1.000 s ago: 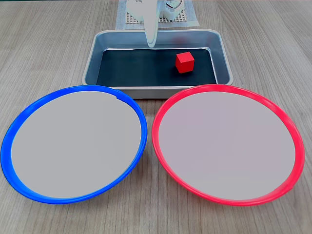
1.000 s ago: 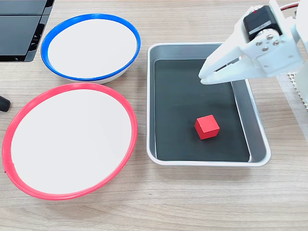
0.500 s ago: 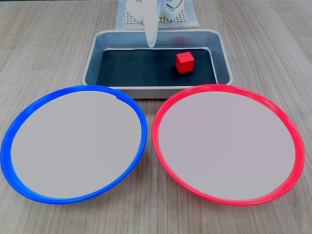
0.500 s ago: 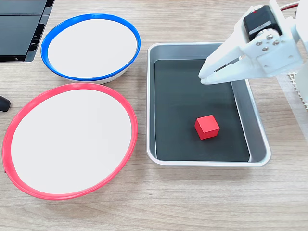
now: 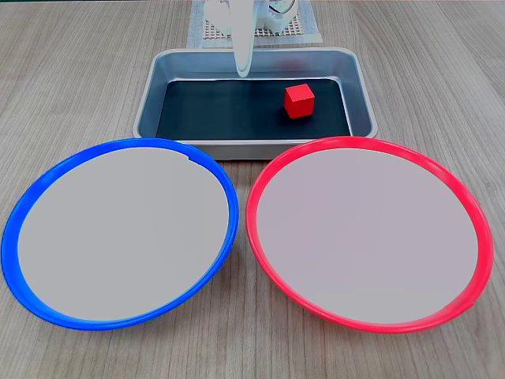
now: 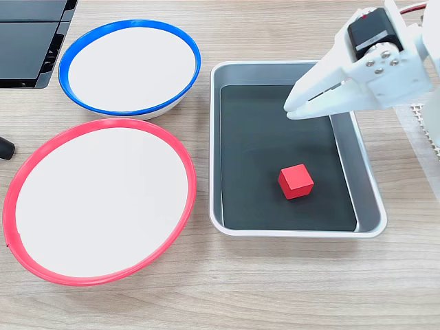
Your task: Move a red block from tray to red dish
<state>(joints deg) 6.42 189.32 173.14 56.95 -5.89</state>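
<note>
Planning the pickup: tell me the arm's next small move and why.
Probably swing the gripper over the block and lower it. The block sits untouched on the tray floor, the gripper hovers apart from it holding nothing, and the red dish is empty.

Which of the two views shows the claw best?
The fixed view from above shows the claw best: both fingers and the wrist appear, over the tray. The other fixed view shows it end-on, as a single white blade.

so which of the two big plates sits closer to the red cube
The red dish: in both fixed views its red rim lies nearer the red block in the tray than the blue-rimmed plate does.
</note>
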